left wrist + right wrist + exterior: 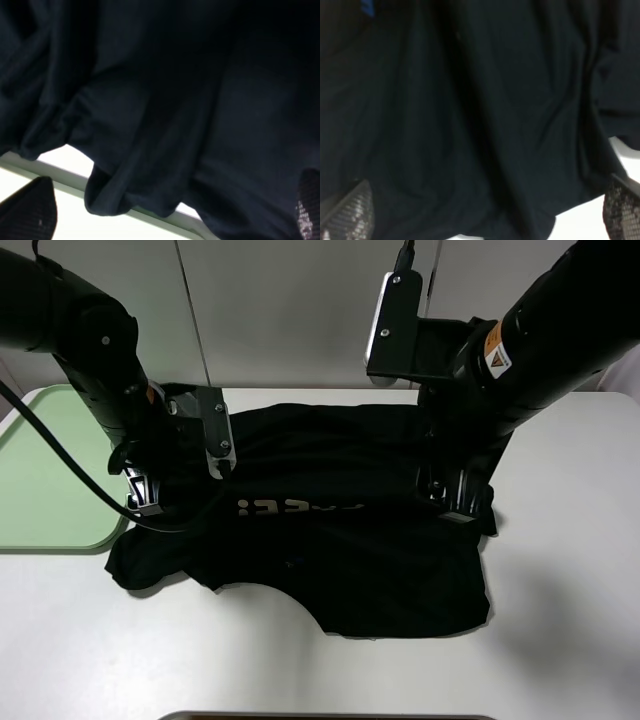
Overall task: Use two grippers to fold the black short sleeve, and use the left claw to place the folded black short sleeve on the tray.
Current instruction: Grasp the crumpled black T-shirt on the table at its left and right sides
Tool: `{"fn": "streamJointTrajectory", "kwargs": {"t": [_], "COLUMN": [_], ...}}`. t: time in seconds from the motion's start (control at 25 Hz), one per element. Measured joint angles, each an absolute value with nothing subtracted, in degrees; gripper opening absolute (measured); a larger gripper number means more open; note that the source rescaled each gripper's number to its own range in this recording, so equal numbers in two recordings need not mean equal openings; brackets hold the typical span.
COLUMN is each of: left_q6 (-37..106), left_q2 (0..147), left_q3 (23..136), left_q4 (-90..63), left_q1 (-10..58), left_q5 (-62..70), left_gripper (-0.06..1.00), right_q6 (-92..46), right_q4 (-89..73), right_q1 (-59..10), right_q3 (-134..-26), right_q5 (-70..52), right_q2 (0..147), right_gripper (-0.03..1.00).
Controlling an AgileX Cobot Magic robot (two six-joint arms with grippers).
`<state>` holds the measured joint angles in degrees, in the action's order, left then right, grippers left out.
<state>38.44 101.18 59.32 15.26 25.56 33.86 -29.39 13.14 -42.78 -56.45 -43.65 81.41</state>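
Note:
The black short sleeve (340, 530) lies rumpled on the white table, its whitish lettering (300, 508) facing up. My left claw (140, 490) is above the shirt's left edge, next to the mint-green tray (45, 470). In the left wrist view the left claw (170, 220) has its fingertips (30, 212) wide apart with bunched black cloth (165, 110) between them. My right gripper (450, 495) is above the shirt's right side. In the right wrist view the right gripper (487, 220) has its fingertips (350, 215) wide apart over the cloth (470, 125), with a small blue mark (367, 7) showing.
The tray holds nothing and sits at the table's left edge; its rim (65, 177) shows under the cloth in the left wrist view. Bare white table (150, 650) lies in front of the shirt and to the right (570, 540). A dark object edge (320, 717) shows at the front.

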Motion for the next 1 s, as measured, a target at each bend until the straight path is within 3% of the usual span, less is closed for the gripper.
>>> {"fn": "streamJointTrajectory", "kwargs": {"t": [0.24, 1.0], "left_q6": [43.21, 48.30], "left_q2": [104.33, 111.53], "left_q3": [59.32, 59.36], "left_q4": [12.66, 12.28], "left_q1": [22.75, 22.56], "left_q5": [32.24, 24.42], "left_gripper": [0.92, 0.86], "right_q6": [-29.39, -29.96], "right_q4": [12.58, 13.11], "right_q1": [-42.78, -42.78], "right_q3": [-56.45, -56.45], "right_q5": [-41.75, -39.38], "right_q2": [82.44, 86.76], "right_gripper": [1.00, 1.00]}}
